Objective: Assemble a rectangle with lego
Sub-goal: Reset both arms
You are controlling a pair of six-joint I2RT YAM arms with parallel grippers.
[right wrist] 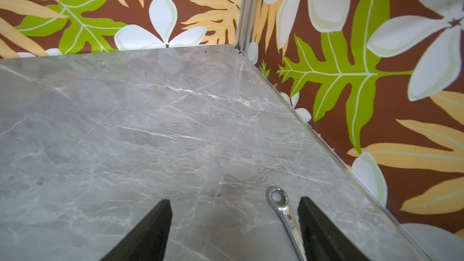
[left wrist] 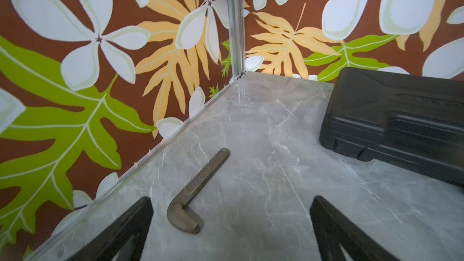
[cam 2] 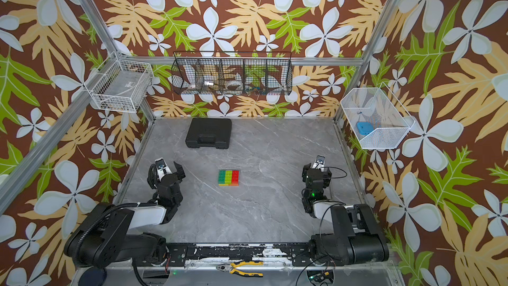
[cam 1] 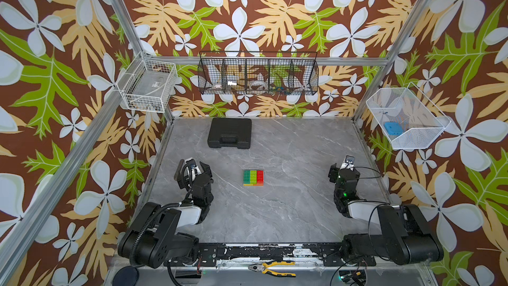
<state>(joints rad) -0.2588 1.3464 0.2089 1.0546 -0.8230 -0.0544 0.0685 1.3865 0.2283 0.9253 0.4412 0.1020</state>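
Lego (cam 2: 228, 178) is lying joined as one rectangle (cam 1: 253, 178) near the middle of the desk (cam 1: 288, 215), a little toward its left edge, flat on the surface with nothing touching it. Its top is showing three stripes, dark green, lime green and red, running from left to right, with yellow and orange peeking out beneath along the near side. Its long axis is running parallel to the desk's near edge.

Both arms are standing well apart from it, one on each side, at about the same depth on the desk. The left fingers (left wrist: 125, 229) are spread wide and holding nothing; the right fingers (right wrist: 150, 229) are spread too, also empty. Both pairs are pointing toward the far edge, so the rectangle is lying sideways and inward from each, and neither wrist view is catching it. The left arm is looking the nearer of the two.

A toothed metal hook (left wrist: 195, 192) is lying on the desk ahead of the left fingers, and a chrome wrench (right wrist: 283, 209) is lying just beside one right finger, not pinched. A black case (cam 1: 229, 132) is resting near the far edge, left of centre.

Judging by the closed outline, the build is looking complete, and no further grasp is seeming called for.
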